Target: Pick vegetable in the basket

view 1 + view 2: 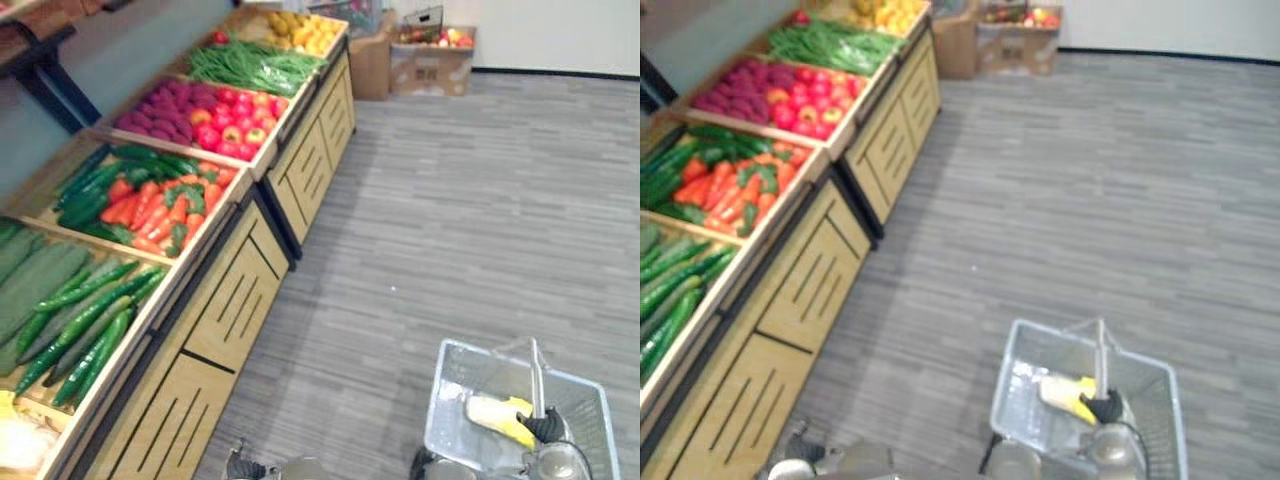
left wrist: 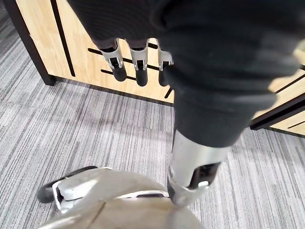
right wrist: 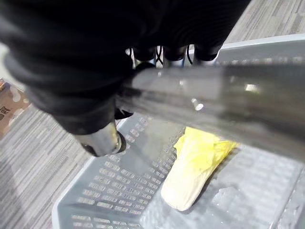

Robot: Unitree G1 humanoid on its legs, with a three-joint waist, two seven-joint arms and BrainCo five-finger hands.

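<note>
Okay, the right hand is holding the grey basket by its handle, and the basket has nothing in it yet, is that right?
Not quite. The right hand is curled round the handle of the grey basket, but the basket is not empty: a pale, yellow-leaved cabbage lies on its floor, as the right wrist view shows.

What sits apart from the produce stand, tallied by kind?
Basket: 1
Yellow leafy vegetable inside it: 1
Cardboard boxes: 2
Total: 4
</note>
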